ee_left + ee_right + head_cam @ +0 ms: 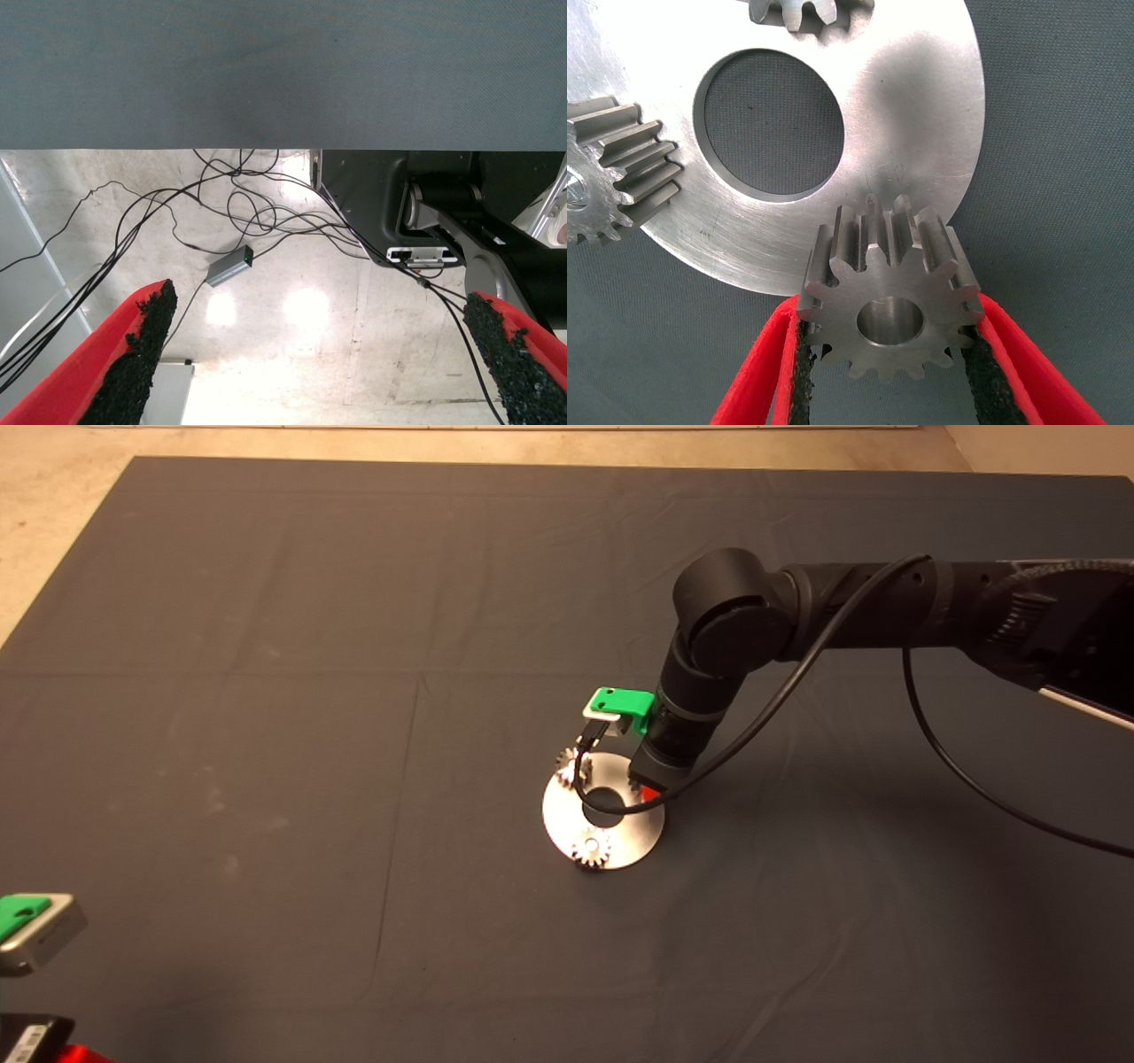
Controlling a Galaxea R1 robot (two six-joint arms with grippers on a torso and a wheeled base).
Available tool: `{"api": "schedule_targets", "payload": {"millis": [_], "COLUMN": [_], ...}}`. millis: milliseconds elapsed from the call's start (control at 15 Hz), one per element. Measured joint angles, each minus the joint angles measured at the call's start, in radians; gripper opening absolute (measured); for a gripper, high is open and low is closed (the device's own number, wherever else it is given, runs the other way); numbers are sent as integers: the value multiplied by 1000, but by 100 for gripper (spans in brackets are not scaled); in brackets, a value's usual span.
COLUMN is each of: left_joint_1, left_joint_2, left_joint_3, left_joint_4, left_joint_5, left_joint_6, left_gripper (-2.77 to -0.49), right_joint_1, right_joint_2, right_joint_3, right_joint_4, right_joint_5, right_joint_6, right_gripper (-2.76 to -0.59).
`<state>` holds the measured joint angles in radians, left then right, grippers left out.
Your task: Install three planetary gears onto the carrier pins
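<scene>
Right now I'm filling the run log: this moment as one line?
right gripper: shut on third planetary gear at carrier plate edge | two gears seated | left gripper: parked, open

Dark mat [266, 691], creased, covering the counter; pale floor [71, 478] along its far and left edges; tangle of black cables [230, 208] on the floor; small grey box [230, 265] with a green light among them; dark machine base [372, 204] nearby.
</scene>
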<state>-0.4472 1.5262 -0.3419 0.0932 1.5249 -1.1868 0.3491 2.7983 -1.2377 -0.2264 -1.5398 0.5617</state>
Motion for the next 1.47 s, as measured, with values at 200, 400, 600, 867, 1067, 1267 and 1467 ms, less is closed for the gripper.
{"api": "schedule_targets", "payload": {"millis": [200,400,600,867,1067,1267,1467], "left_joint_1": [0,0,0,0,0,0,0], "left_joint_2": [0,-1,-3,-3,-3,-3,-3], "left_joint_3": [0,0,0,0,0,0,0], "left_joint_4": [0,0,0,0,0,0,0], "left_joint_5": [0,0,0,0,0,0,0], "left_joint_6": [0,0,0,0,0,0,0], "left_gripper": [-93,-93,-93,-93,-93,-93,-93], "right_joint_1": [0,0,-1,-2,-2,-2,-2], "right_joint_2": [-4,-6,-9,-9,-14,-19,-22], "right_joint_3": [3,8,14,17,18,23,25], "right_joint_4": [0,0,-2,-3,-3,-3,-3], "right_joint_5": [5,7,7,7,10,12,15], "right_joint_6": [0,0,0,-1,-1,-1,-1], "right_gripper": [-234,-234,-234,-234,-234,-234,-234]}}
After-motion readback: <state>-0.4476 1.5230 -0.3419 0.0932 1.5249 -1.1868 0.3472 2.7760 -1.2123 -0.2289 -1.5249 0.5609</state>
